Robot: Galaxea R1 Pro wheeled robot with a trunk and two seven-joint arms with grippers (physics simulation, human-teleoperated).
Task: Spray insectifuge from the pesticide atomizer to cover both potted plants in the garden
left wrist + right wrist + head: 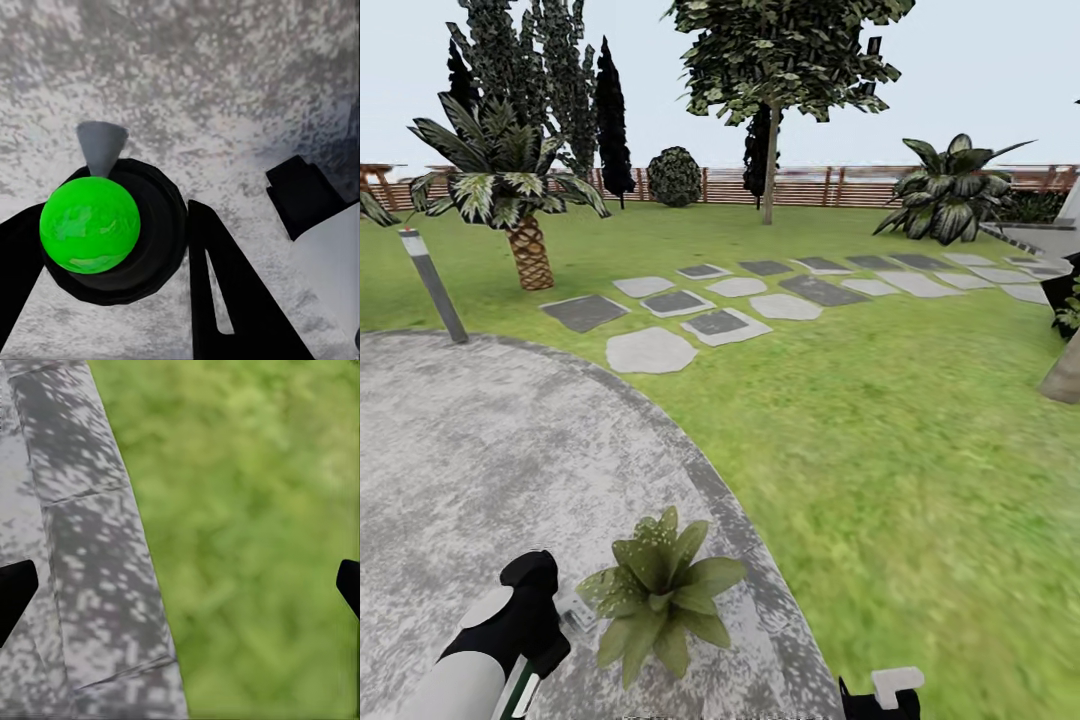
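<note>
Round grey stone patio (pixel 480 440) w/ green lawn (pixel 920 420), stepping stones (pixel 760 300), palm (pixel 510 190), slat fence (pixel 840 185) behind.

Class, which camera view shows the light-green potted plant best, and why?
The head view: the potted plant stands whole on the patio beside the left end effector. The wrist views give paving, grass and the atomizer, no leaves.

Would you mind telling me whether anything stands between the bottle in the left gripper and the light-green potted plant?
Nothing visible does. The left gripper holds the atomizer just beside the plant on the patio, with only bare stone between them in the head view.
</note>
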